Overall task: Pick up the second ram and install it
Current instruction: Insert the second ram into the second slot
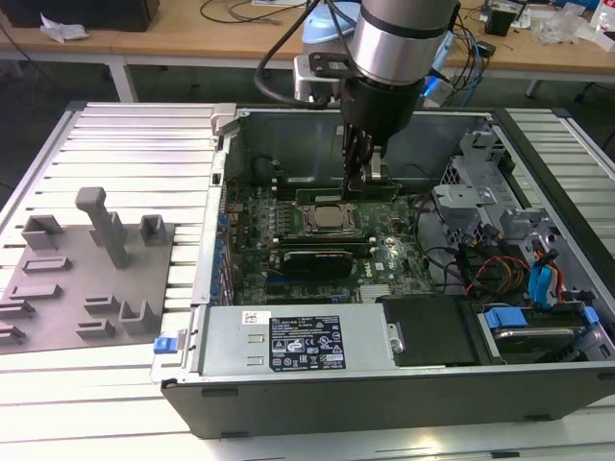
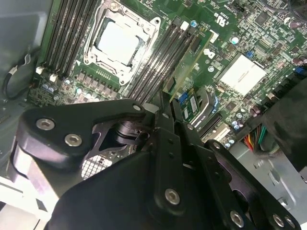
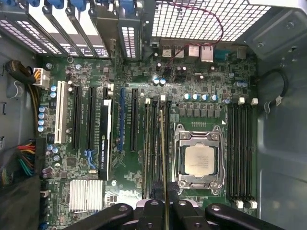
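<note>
My gripper (image 1: 363,181) reaches down into the open computer case (image 1: 219,163) and is shut on the second ram (image 1: 336,191), a long thin green stick. The ram is held in the air above the memory slots just in front of the CPU socket (image 1: 327,221). In the first wrist view the ram (image 3: 162,143) shows edge-on over the black slots (image 3: 152,139) beside the socket (image 3: 199,160), with the fingers (image 3: 152,211) on either side of it. In the second wrist view the ram (image 2: 192,57) juts out past the gripper (image 2: 168,103) above the slots. It is not seated yet.
A grey holder tray (image 1: 86,279) lies on the slatted table at the exterior view's left. Inside the case are a graphics card (image 1: 312,259), a power supply (image 1: 288,341), coloured cables (image 1: 495,269) and drive bays (image 1: 538,327). More slots (image 3: 240,148) flank the socket's other side.
</note>
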Tool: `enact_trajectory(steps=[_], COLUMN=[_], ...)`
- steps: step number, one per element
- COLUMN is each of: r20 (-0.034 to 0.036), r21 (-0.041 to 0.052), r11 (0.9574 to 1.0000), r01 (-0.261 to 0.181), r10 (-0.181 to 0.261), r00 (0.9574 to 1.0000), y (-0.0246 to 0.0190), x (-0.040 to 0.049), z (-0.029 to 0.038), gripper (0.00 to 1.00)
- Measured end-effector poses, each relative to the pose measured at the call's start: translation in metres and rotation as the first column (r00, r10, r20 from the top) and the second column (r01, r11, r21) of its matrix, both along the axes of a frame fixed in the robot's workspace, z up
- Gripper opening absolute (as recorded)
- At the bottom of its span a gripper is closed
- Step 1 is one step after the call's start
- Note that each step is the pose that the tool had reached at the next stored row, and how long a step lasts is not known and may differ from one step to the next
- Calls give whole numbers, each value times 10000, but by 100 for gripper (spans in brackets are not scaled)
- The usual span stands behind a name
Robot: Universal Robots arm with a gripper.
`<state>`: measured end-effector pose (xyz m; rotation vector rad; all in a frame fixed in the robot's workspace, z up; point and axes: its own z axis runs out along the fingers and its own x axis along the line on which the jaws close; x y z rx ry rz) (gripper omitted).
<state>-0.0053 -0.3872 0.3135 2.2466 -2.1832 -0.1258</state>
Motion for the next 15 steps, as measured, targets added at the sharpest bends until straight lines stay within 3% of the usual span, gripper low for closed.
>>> enact_trajectory(steps=[15], r20=[-1], r21=[0], r11=[10000], r01=[0], r10=[0], r00=[10000], y=[0], x=[10], z=[-157], gripper=[14])
